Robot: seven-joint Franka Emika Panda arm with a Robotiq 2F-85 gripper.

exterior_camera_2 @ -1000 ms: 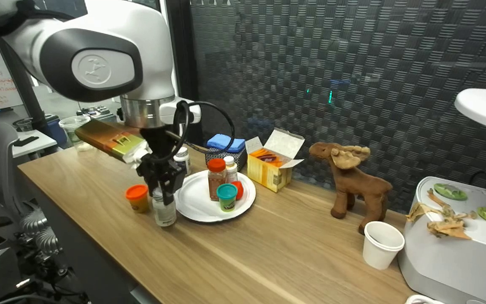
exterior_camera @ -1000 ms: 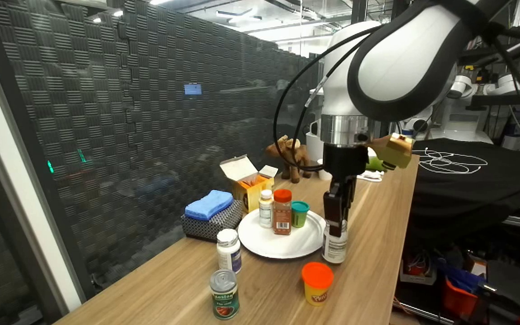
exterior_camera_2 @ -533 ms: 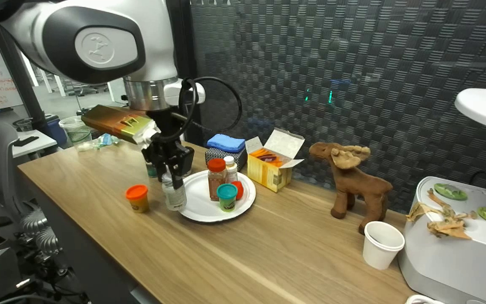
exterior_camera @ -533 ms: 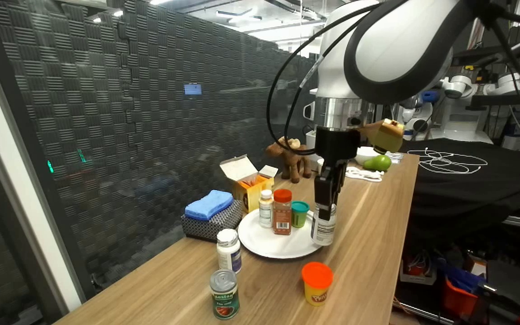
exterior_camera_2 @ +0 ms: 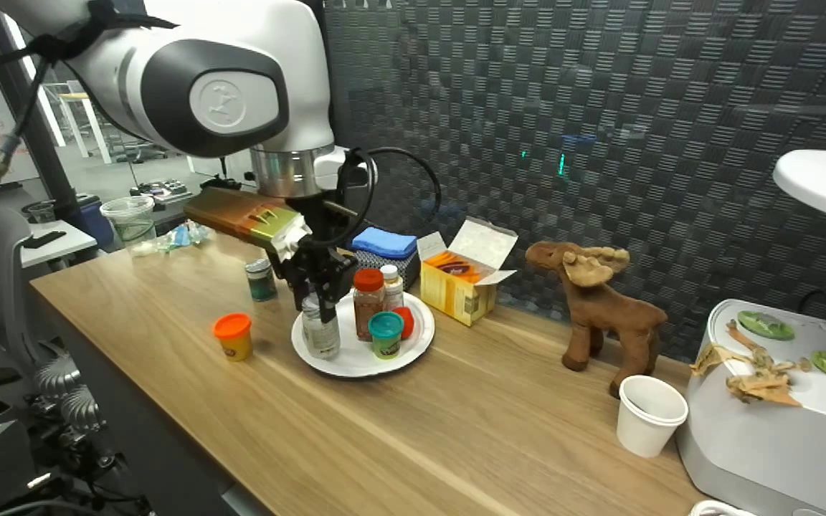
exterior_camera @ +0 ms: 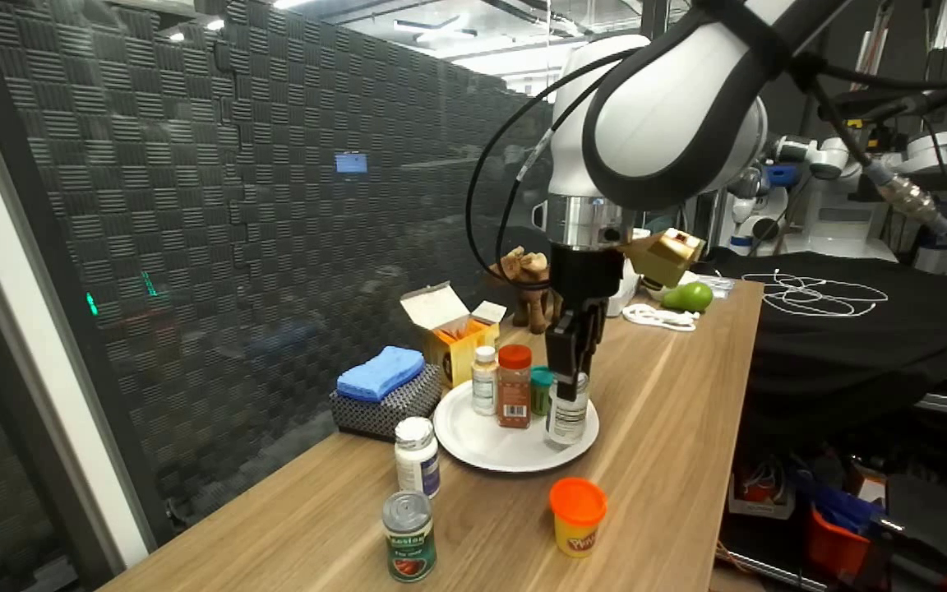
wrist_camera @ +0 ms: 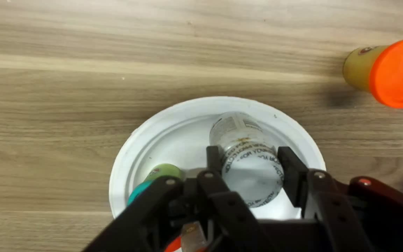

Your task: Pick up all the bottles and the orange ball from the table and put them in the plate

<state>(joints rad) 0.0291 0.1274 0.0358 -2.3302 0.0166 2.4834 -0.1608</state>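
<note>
My gripper (wrist_camera: pixel 250 162) is shut on a white-capped bottle (exterior_camera_2: pixel 322 340), its fingers on either side of the cap. That bottle is inside the rim of the white plate (exterior_camera: pixel 482 450); whether its base touches, I cannot tell. On the plate stand a red-capped bottle (exterior_camera: pixel 515 399), a small white-capped bottle (exterior_camera: pixel 484 386) and a green tub with a teal lid (exterior_camera_2: pixel 386 337). The orange ball (exterior_camera_2: pixel 406 322) sits behind that tub. On the wooden table (exterior_camera: pixel 662 460) are another white bottle (exterior_camera: pixel 418 460), a can (exterior_camera: pixel 409 538) and an orange-lidded yellow tub (exterior_camera: pixel 578 518).
An open yellow carton (exterior_camera_2: pixel 458 287) and a blue cloth (exterior_camera: pixel 381 374) on a dark mesh box (exterior_camera: pixel 387 409) border the plate's far side. Farther along are a plush moose (exterior_camera_2: pixel 599 308), white paper cups (exterior_camera_2: pixel 649 416), a green pear (exterior_camera: pixel 691 297) and white cord (exterior_camera: pixel 661 317).
Gripped throughout, the bottle has gone from the table beside the plate, up past the rim, to a spot within the plate. The other things on plate and table have stayed put.
</note>
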